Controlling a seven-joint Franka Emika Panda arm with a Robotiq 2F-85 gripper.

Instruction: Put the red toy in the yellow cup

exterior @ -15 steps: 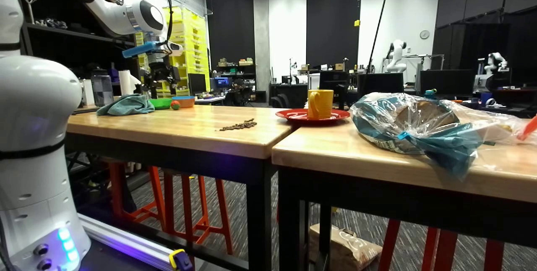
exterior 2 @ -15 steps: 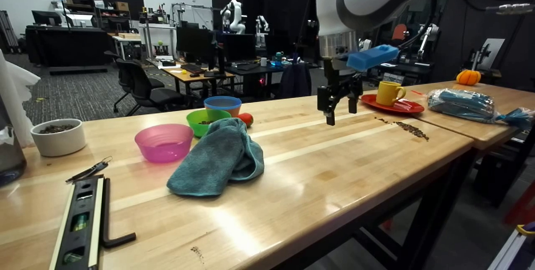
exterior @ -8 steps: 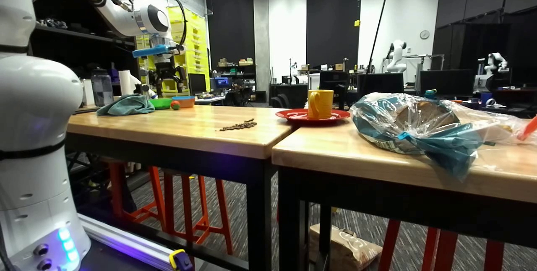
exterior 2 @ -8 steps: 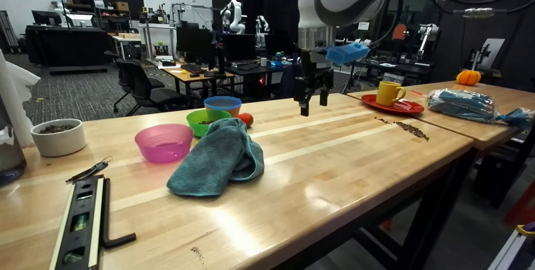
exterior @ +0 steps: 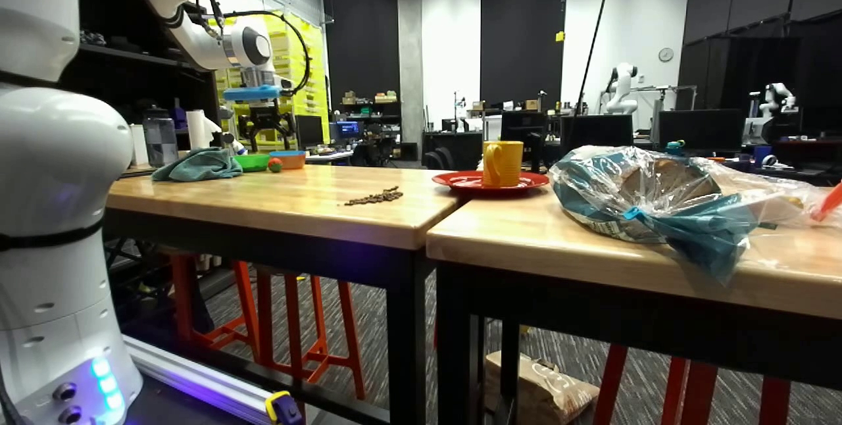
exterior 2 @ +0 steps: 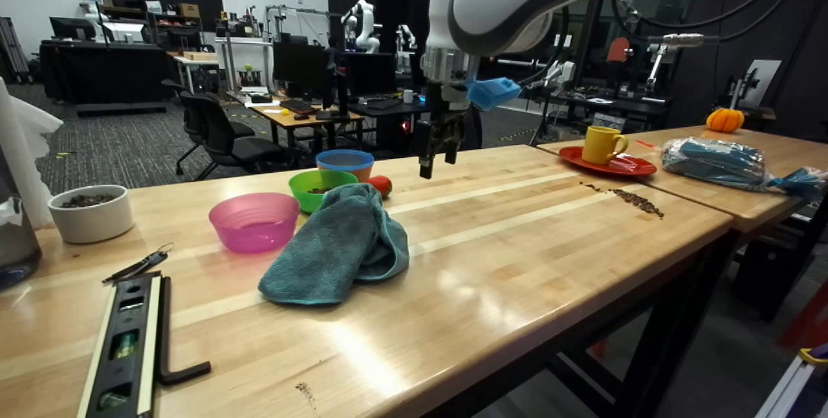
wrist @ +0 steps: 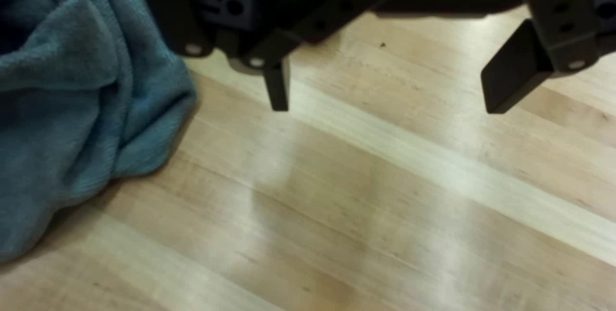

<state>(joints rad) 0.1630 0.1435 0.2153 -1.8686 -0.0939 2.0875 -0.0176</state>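
Holding gripper [exterior 2: 438, 164] wide above table [exterior 2: 504, 237]. Seeing toy [exterior 2: 381, 186] at its eight o'clock, cup [exterior 2: 600, 145] at three, in an exterior view.

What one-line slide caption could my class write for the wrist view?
Angular black fingers spread open, holding nothing, above a striped wooden tabletop, crumpled teal cloth at picture left.

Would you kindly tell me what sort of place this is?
Probably a robotics lab: another robot arm stands in the background, along with a dark monitor and yellow storage bins.
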